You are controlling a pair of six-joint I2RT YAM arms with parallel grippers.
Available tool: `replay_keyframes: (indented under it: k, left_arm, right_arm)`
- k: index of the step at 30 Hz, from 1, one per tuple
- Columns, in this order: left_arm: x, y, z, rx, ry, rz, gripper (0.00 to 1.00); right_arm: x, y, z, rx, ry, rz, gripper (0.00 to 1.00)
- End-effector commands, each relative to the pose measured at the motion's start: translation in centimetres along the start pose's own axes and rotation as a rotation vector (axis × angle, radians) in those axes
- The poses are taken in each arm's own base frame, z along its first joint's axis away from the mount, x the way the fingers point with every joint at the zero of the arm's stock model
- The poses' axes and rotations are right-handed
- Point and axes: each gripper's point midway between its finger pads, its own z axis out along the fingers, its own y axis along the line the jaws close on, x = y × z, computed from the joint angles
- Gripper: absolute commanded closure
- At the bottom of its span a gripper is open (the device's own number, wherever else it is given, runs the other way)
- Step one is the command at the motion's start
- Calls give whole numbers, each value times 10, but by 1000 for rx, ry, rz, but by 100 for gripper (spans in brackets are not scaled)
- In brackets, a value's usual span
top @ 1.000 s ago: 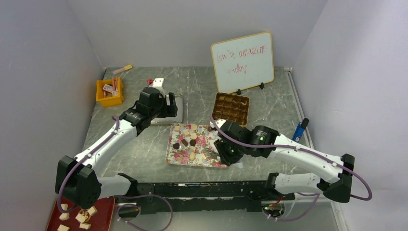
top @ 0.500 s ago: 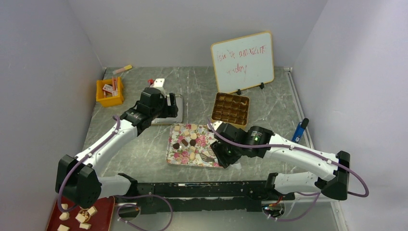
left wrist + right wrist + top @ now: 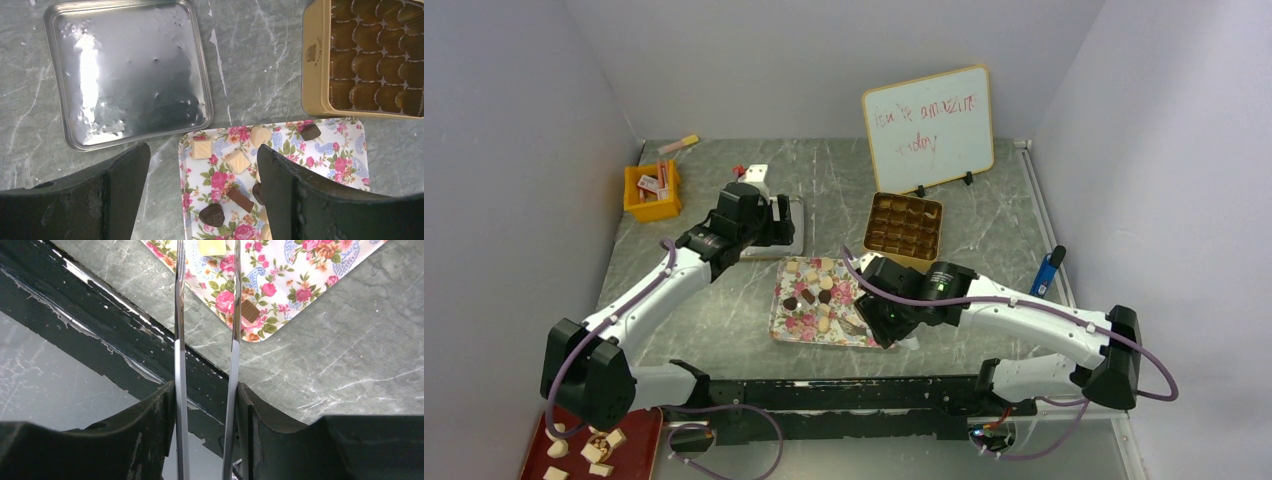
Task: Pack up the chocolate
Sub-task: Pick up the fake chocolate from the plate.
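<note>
Several small pieces of chocolate, cream, tan and dark, lie on the floral tray. My right gripper is shut on metal tongs, whose two arms reach over the tray's near corner. The arms stand apart, with a cream piece between them near the tips. A brown piece lies just beside the right arm. My left gripper hangs open above the tray's far left corner, over a cream square and a dark heart. The gold box with moulded cells stands behind the tray.
A silver tin lid lies left of the gold box. A whiteboard stands at the back, an orange bin at far left, a blue object at right. A red tray with pale pieces sits at the near left corner.
My right arm has shifted a little left over the tray's near corner, and the tongs' arms have spread apart. The left arm has stayed still.
</note>
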Motion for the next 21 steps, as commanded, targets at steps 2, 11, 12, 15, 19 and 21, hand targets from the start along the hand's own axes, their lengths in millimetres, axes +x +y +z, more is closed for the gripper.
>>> replay_keyframes:
  k: [2,11,12,15,19,21]
  left_arm:
    - [-2,-1,1,3,-16,5,17]
    - [1,-1,3,8,-10,7,17]
    - [1,-1,3,7,-9,7,17]
    - [1,-1,3,8,-11,8,17]
    - [1,-1,3,7,-11,7,17]
    - [1,-1,2,9,-11,10,17]
  right_arm:
    - [-11,0,3,19,-41,-21,51]
    - [-10,0,11,37,-26,-39,51]
    - [-10,1,12,37,-24,-40,51]
    - [-10,1,14,39,-21,-43,51]
    - [-9,2,17,41,-17,-47,51]
    - [-9,2,19,41,-16,-48,51]
